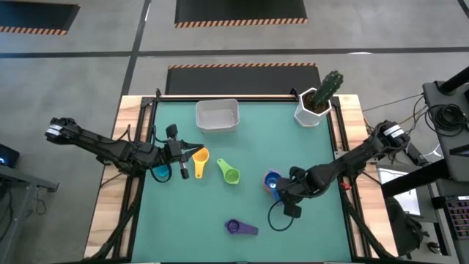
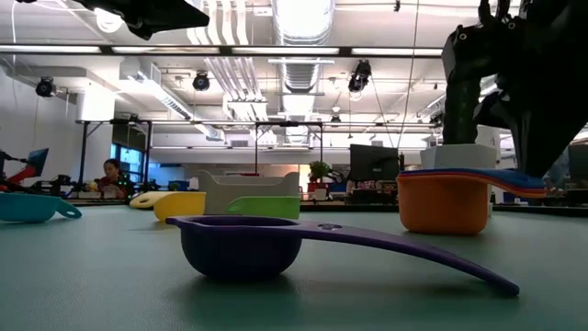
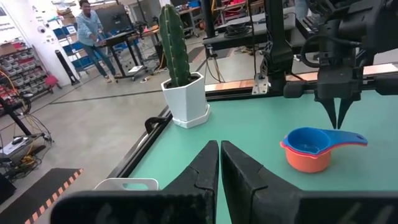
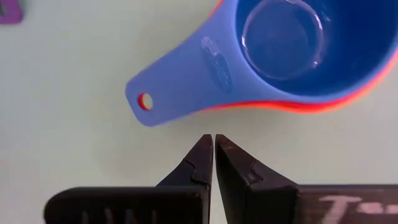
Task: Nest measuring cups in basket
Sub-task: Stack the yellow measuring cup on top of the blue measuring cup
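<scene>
The floor around the table is grey concrete, with black mats edged in orange and black stripes on the far side. Beyond the table, long ceiling lights, ducts, desks with monitors and a person are visible.

One camera hangs above me and looks straight down on the whole green table, my left arm on its left. A second sits at tabletop level, close behind the purple cup, facing level across the table into the room. My left wrist camera looks across the table past the cactus pot toward the blue cup, nested in an orange one. My right wrist camera looks almost straight down, very near that same blue cup, which all four views share.
</scene>
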